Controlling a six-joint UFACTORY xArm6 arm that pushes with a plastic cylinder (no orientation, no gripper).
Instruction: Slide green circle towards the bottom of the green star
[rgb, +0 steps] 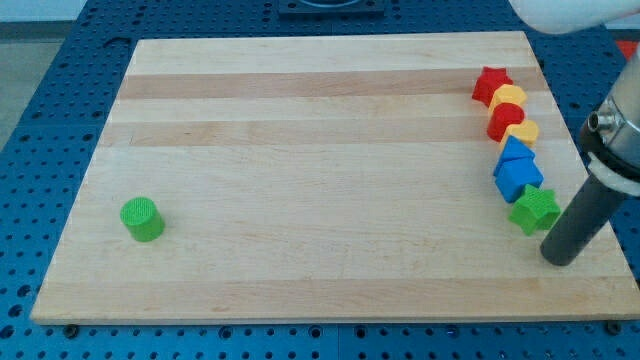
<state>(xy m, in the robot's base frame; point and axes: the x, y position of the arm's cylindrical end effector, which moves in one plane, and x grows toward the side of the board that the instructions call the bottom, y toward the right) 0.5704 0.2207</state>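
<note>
The green circle (142, 219) sits near the board's lower left corner. The green star (535, 209) sits near the board's right edge, at the bottom end of a column of blocks. My tip (560, 257) rests on the board just below and to the right of the green star, close to it but apart. The tip is far to the right of the green circle.
Above the green star a column of blocks runs up the right edge: a blue block (517, 177), a blue triangle (515, 152), a yellow block (521, 132), a red block (506, 119), a yellow block (508, 96) and a red star (491, 83). The wooden board (320, 180) lies on a blue perforated table.
</note>
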